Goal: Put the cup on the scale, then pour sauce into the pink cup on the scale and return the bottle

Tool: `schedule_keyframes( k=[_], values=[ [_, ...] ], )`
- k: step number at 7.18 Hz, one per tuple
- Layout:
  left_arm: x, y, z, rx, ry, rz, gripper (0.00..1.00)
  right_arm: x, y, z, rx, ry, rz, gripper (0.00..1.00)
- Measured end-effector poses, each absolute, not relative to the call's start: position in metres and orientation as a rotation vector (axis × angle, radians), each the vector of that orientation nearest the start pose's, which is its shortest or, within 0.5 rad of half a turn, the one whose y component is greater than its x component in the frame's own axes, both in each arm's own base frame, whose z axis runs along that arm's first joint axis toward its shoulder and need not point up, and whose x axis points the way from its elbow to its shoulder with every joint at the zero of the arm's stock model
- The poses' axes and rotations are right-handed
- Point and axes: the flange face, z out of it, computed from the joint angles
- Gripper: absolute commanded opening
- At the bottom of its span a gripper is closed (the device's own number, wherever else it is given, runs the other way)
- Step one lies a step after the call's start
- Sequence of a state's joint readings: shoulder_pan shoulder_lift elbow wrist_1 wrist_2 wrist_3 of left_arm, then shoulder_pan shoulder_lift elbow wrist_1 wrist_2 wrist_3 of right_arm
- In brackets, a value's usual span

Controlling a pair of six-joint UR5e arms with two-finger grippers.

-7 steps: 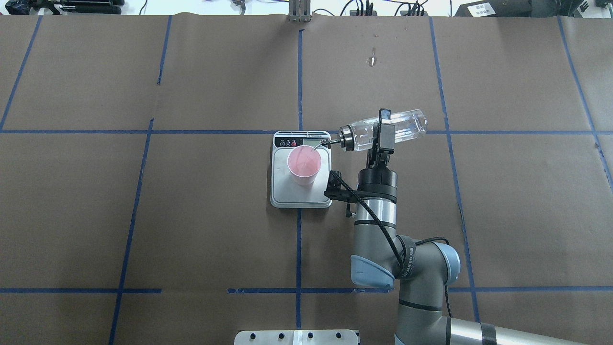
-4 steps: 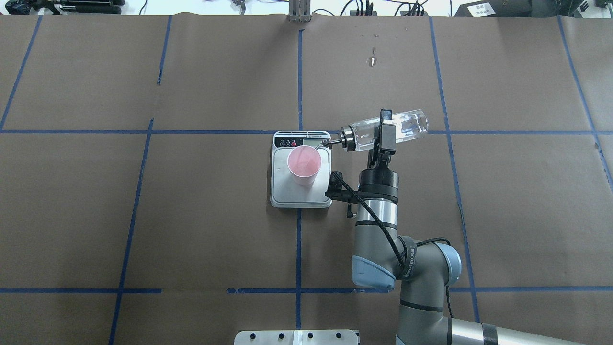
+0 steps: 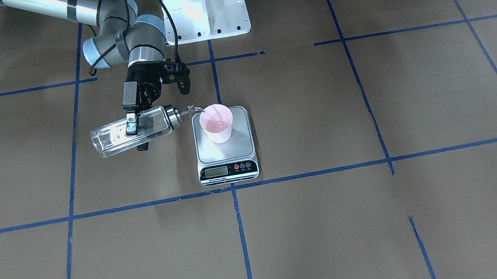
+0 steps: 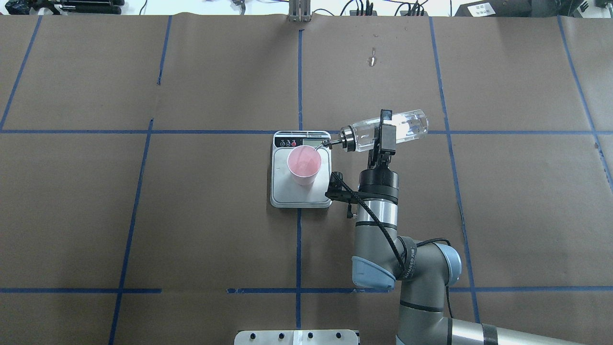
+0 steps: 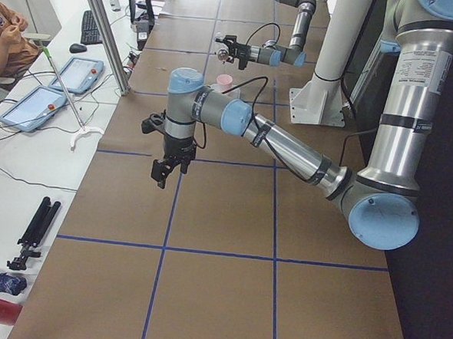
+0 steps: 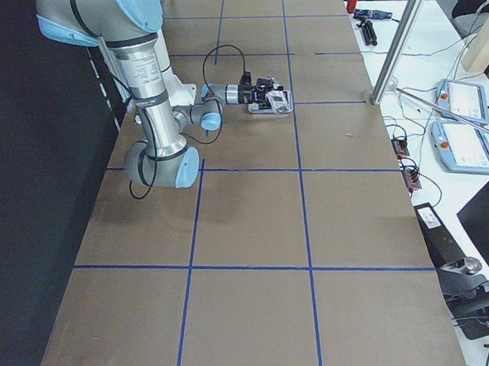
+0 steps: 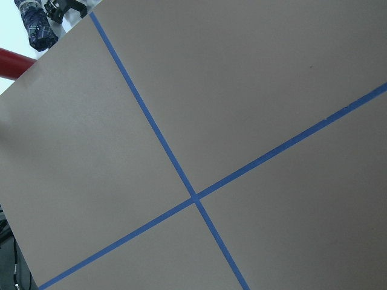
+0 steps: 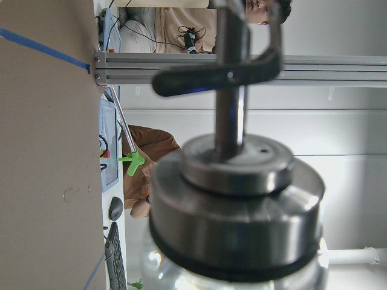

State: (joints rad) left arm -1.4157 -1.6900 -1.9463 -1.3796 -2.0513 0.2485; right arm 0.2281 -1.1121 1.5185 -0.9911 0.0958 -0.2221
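**Spout at the rim**

The right gripper (image 4: 383, 135) holds the small clear glass bottle (image 4: 407, 124) almost level, long axis aimed left at the pale pink tapered cup (image 4: 304, 164) standing mid-platform on the flat silver-grey scale (image 4: 287, 194). Its metal spout (image 4: 330, 142) hangs over the scale's right edge, beside the rim; sauce (image 3: 200, 111) seems to trickle across. The left gripper (image 5: 165, 169), well away, is open.

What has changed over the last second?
Barely anything: the bottle has hardly moved, its spout staying at the cup rim. The right end effector still grips it; cup and scale have not moved.
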Motion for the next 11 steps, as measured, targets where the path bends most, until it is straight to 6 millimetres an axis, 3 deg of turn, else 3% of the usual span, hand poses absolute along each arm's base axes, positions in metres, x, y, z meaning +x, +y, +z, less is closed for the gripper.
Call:
schedule_keyframes(
  k=[11],
  values=[
    [-0.007, -0.523, 0.450, 0.328, 0.468, 0.467, 1.00, -0.544, -0.354, 0.300, 1.410, 0.637, -0.455, 0.00]
  ],
)
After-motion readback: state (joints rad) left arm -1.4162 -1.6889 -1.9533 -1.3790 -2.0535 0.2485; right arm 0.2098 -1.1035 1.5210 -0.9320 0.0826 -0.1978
